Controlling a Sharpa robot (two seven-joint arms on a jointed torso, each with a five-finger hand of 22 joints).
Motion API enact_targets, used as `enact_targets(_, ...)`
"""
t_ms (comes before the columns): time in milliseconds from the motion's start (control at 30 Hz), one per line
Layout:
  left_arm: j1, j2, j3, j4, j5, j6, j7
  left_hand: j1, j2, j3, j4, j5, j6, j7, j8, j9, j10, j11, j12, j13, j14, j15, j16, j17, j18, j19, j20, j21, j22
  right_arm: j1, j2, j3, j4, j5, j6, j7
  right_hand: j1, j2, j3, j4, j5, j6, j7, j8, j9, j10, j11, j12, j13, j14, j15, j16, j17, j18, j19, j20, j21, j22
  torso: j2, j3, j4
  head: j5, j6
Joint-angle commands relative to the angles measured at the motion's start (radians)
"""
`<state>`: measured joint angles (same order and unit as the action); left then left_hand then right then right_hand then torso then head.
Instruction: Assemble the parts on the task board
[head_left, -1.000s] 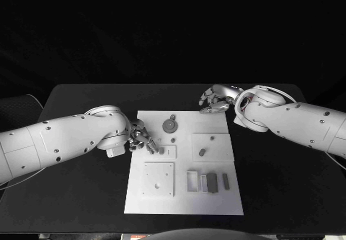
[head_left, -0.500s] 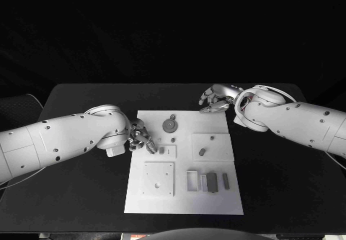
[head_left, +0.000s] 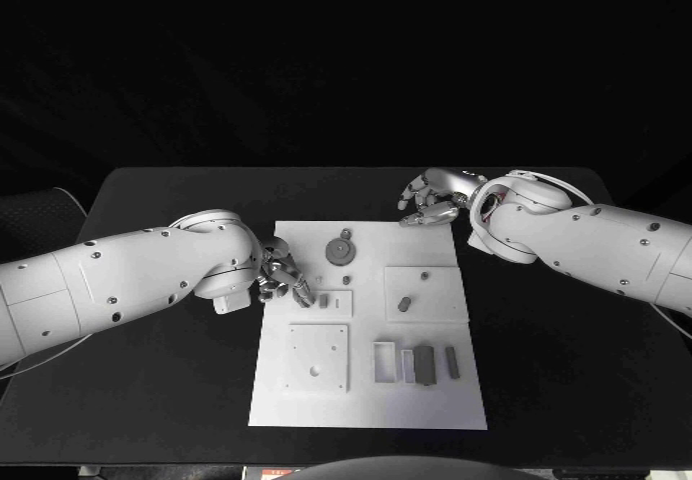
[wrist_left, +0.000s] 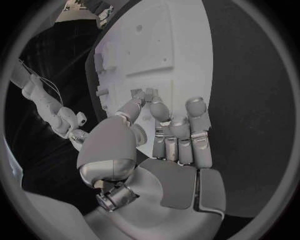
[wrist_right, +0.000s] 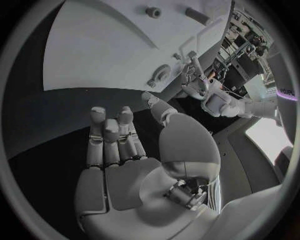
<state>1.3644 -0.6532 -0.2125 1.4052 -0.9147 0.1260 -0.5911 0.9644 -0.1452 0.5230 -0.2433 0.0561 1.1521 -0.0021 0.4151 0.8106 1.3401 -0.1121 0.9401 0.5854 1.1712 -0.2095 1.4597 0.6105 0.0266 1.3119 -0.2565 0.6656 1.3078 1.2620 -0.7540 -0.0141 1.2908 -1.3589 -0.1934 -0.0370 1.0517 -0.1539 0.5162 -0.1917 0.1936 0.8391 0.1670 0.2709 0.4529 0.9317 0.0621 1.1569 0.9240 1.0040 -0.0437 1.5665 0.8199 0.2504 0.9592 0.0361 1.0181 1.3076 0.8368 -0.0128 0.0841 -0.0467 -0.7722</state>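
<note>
The white task board lies in the middle of the black table. On it are a round grey gear-like part, a small slotted block, a short peg on a raised plate, and long grey blocks near the front. My left hand hovers at the board's left edge beside the slotted block, fingers pointing down; in the left wrist view the left hand has thumb and fingertips close together with a small grey block between them. My right hand rests past the board's far right corner, fingers apart and empty, as the right hand shows.
A square plate with holes sits on the board's front left, and a thin frame stands beside the long blocks. Black table surface runs wide on both sides of the board.
</note>
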Motion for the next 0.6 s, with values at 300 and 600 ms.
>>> enact_targets(300, -0.004, -0.003, -0.003, -0.003, -0.018, -0.002, -0.025, 0.068, 0.072, 0.057, -0.038, 0.136, 0.024, -0.004, -0.002, 0.005, 0.019, -0.004, 0.009, -0.005, 0.026, -0.009, 0.007, 0.002, 0.011, 0.019, 0.002, 0.017, 0.020, -0.001, 0.000, 0.000, 0.000, 0.000, 0.009, 0.007, 0.003, 0.004, -0.002, -0.004, 0.005, -0.002, 0.007, -0.006, -0.001, -0.007, 0.001, 0.007, -0.001, 0.007, 0.002, -0.003, -0.001, 0.011, 0.006, -0.003, -0.007, 0.013, 0.000, -0.0003, 0.0000, 0.001, -0.001)
enact_targets(600, -0.004, -0.005, -0.003, -0.001, -0.023, 0.021, -0.028, 0.061, 0.067, 0.064, -0.039, 0.220, 0.033, -0.008, 0.002, 0.009, 0.026, -0.008, 0.016, -0.005, 0.032, -0.012, 0.011, 0.005, 0.010, 0.025, 0.004, 0.023, 0.020, -0.001, 0.001, 0.000, 0.000, 0.000, 0.010, 0.007, 0.003, 0.004, -0.002, -0.004, 0.005, -0.002, 0.007, -0.006, -0.001, -0.007, 0.001, 0.007, -0.002, 0.007, 0.002, -0.003, -0.001, 0.011, 0.006, -0.003, -0.007, 0.013, 0.000, -0.0002, -0.0002, 0.001, -0.003)
